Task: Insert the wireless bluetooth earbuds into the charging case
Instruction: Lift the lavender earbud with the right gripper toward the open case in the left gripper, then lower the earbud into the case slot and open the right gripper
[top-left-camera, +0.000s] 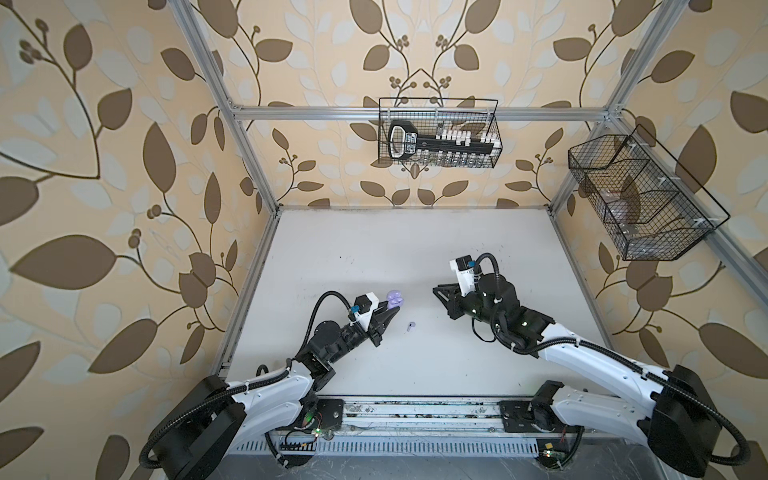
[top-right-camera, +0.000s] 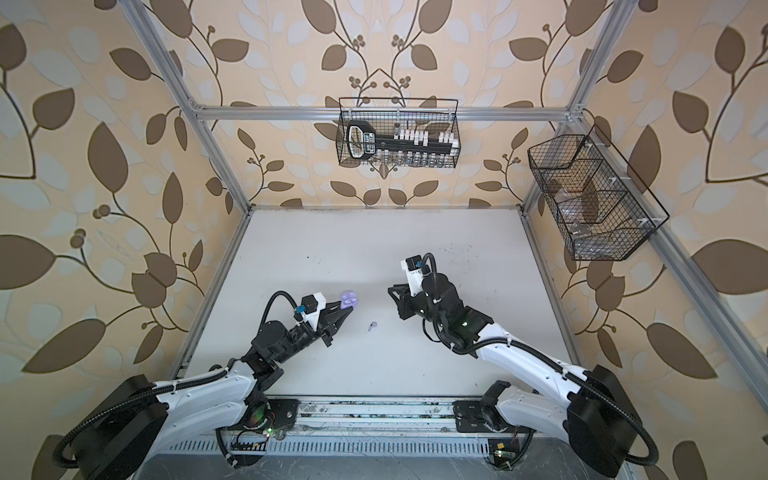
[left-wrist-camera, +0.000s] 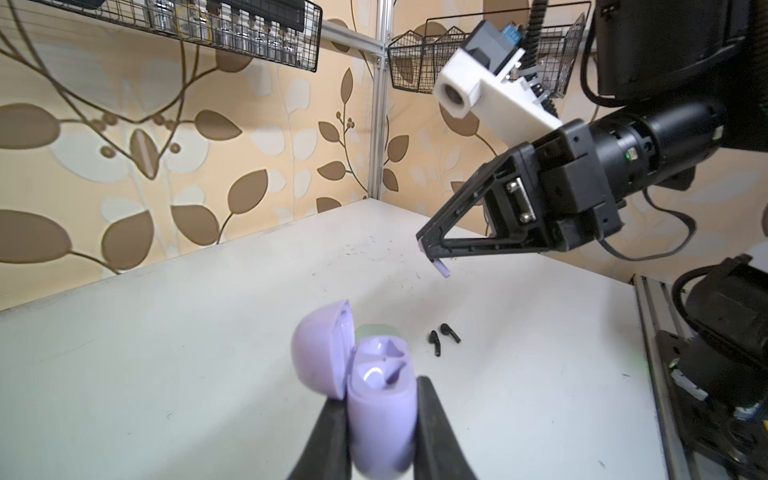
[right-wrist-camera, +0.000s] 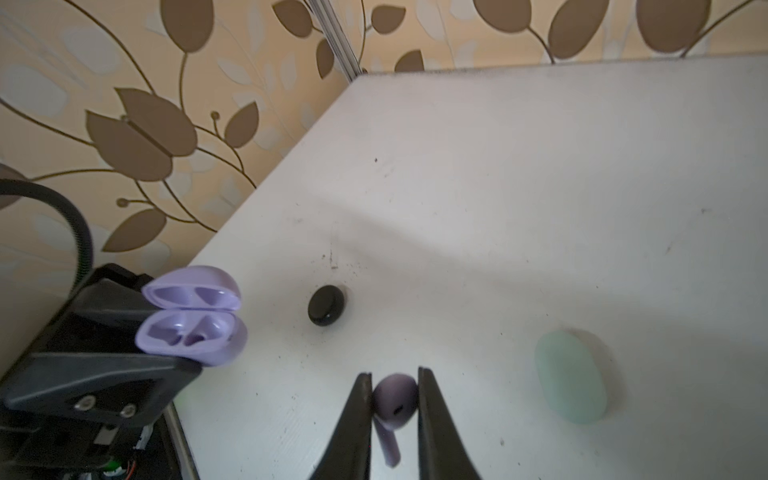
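The left gripper (left-wrist-camera: 378, 392) pinches the open lavender charging case (left-wrist-camera: 384, 415), its lid hinged back. Facing it, well apart, the right gripper (right-wrist-camera: 394, 374) is clamped on a lavender earbud (right-wrist-camera: 395, 401), stem hanging down. A second lavender earbud (top-left-camera: 411, 325) lies on the surface (right-wrist-camera: 498, 187) between the two grippers. Just past the right gripper sit a black case (right-wrist-camera: 326, 305) and a mint case (right-wrist-camera: 569, 376). Beyond the left gripper lie two black earbuds (left-wrist-camera: 434, 341).

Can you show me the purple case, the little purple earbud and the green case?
purple case (right-wrist-camera: 189, 332): right wrist view, on its open lower half.
purple earbud (right-wrist-camera: 395, 401): right wrist view, on its round head.
green case (right-wrist-camera: 569, 376): right wrist view, middle of its shell.
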